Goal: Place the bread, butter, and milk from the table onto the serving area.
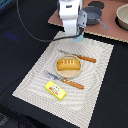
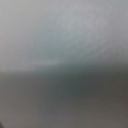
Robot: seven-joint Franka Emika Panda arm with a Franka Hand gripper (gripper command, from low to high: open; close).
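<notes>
1. Bread (image 1: 68,64) sits on the tan plate (image 1: 59,73) in the middle of the serving area (image 1: 35,76). I read that as placed: a loaf on the plate between the cutlery is its final spot.
2. Butter (image 1: 55,89) lies flat on the placemat near the corner closest to the camera, just beside the lower orange-handled fork (image 1: 66,80), not touching the plate. Also looks done.
3. Second orange-handled piece (image 1: 80,56) lies on the far side of the plate; both frame it like a place setting.
4. Milk: I can't pick out a clear carton. There's a pale-blue bit right at the gripper (image 1: 79,34), at the far edge of the placemat. Likely the milk, mostly hidden by the arm.
5. Gripper state: can't tell. The exterior view shows the white hand low over the mat's far edge, but the fingers blur into the blue patch. Possibly clamped on the milk or releasing it; I won't guess.
6. Wrist view is a grey-green blur, something very close to the lens, no help.
7. Pinkish board (image 1: 107,20) with grey pots (image 1: 93,15) sits beyond the mat on the black tabletop (image 1: 20,45); not part of the job.
8. My call: two of three done, the milk in hand or just landing.
</notes>
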